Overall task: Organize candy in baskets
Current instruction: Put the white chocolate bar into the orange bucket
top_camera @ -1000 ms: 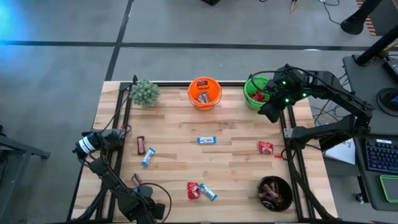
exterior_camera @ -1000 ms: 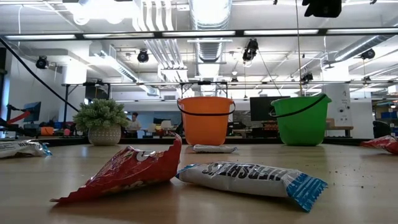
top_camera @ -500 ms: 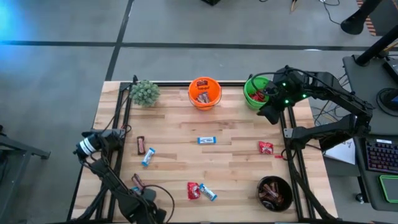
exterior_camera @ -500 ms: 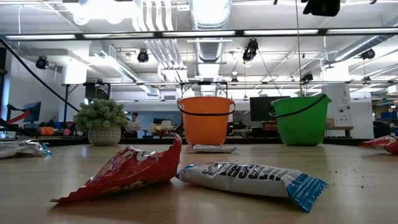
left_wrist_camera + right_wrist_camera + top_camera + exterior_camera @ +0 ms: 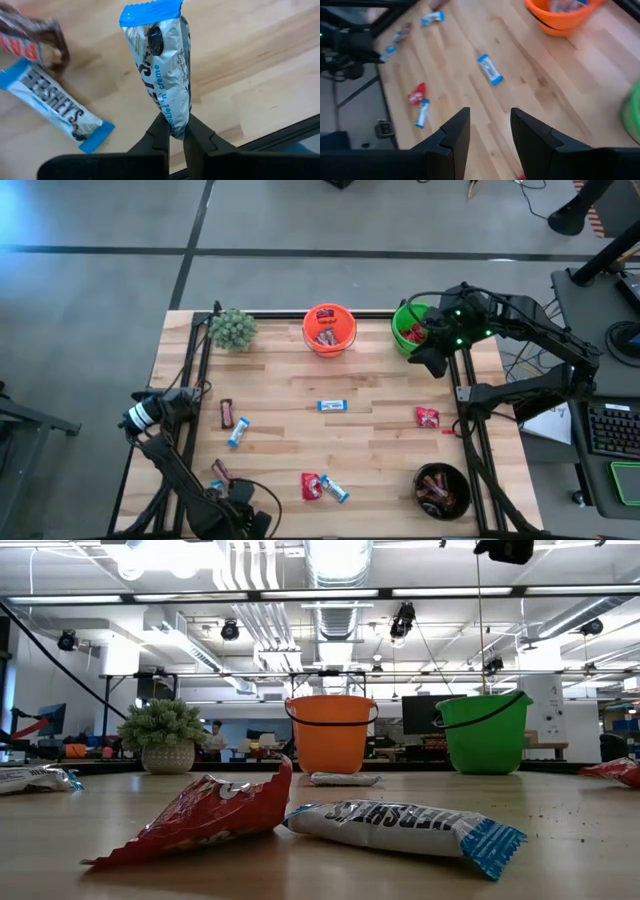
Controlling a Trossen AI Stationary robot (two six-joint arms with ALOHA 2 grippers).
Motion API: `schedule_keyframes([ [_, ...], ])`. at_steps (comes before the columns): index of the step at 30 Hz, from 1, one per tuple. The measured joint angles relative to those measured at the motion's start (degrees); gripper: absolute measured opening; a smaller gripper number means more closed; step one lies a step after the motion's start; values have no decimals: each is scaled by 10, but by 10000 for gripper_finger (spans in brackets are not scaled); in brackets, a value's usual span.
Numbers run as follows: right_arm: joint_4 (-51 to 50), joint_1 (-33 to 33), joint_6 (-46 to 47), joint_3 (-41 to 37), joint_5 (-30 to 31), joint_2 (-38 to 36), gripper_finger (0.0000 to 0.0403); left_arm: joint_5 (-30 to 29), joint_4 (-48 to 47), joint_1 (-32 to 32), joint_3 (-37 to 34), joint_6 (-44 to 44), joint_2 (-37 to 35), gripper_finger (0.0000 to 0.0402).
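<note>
Near the table's front-left corner, the left hand [image 5: 176, 131] pinches a blue-and-white candy [image 5: 163, 75] upright.

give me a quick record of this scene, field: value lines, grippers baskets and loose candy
left gripper: shut on a blue-and-white candy, near the table's front-left corner
right gripper: open, empty, beside the green pail
orange pail: back centre, candy inside
black bowl: front right, brown candy inside
loose candy: blue bar mid-table, red packet at right, several more front and left
plant: back left
</note>
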Motion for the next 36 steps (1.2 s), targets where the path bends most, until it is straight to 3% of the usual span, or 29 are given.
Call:
schedule_keyframes([
  [10, 28, 0, -10, 0, -50, 0, 132, -59, -117, 27, 83, 98, -1, 1],
  [15, 28, 0, 22, 0, -121, 2, 132, -95, -181, 50, 131, 158, -1, 1],
  [28, 77, 0, 38, 0, -121, 9, 132, -190, -319, 123, 317, 370, -2, 1],
  [36, 148, 0, 38, 0, -139, 9, 132, -239, -319, 197, 405, 553, -3, 1],
])
